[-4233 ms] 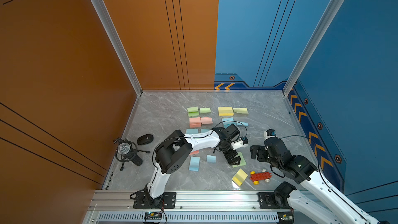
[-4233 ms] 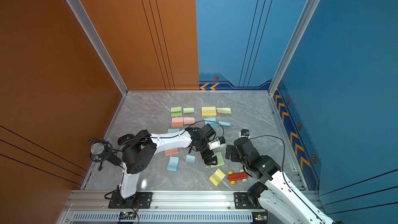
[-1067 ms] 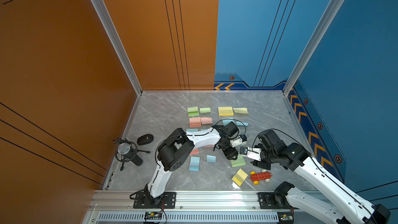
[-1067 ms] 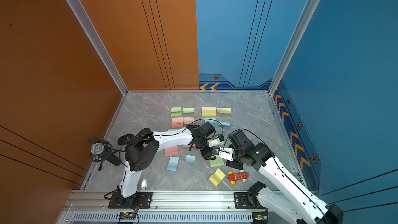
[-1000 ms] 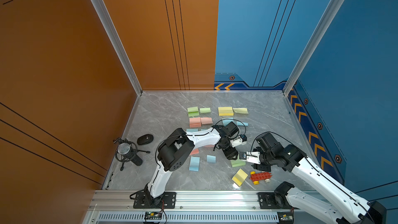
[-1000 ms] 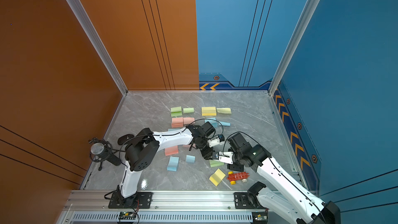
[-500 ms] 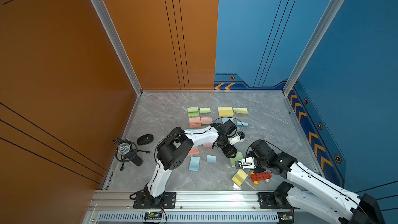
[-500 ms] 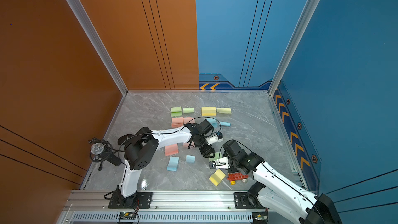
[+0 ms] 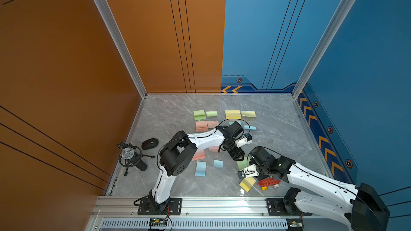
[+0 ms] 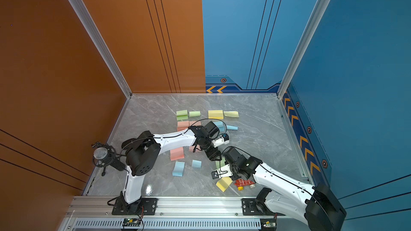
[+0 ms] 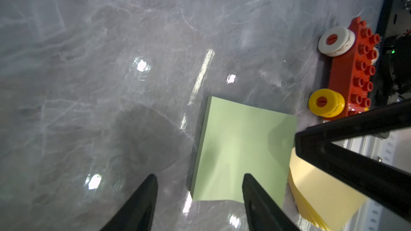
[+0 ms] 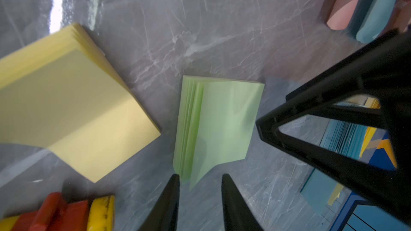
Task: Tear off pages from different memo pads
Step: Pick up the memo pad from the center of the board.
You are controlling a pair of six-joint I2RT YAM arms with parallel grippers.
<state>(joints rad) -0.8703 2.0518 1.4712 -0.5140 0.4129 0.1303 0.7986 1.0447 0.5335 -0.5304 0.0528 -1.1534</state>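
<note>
A green memo pad lies on the marble floor at front centre, its top pages fanned and curling up. My left gripper hovers open over one edge of it, with one finger above the pad and the other above bare floor. My right gripper faces the pad from the opposite side. Its jaws stand narrowly open, and the lifted corner of the top page hangs between the fingertips, close to one of them. A yellow memo pad lies just in front of the green one. Several more pads lie further back.
A red toy brick car sits right of the yellow pad, under my right arm. Green, yellow, pink and blue pads are scattered behind and to the left. A microphone and a mouse stand at far left.
My right arm has swung forward and down to the green pad and its jaws have narrowed. The left gripper has stayed over the pad, shifting only slightly.
</note>
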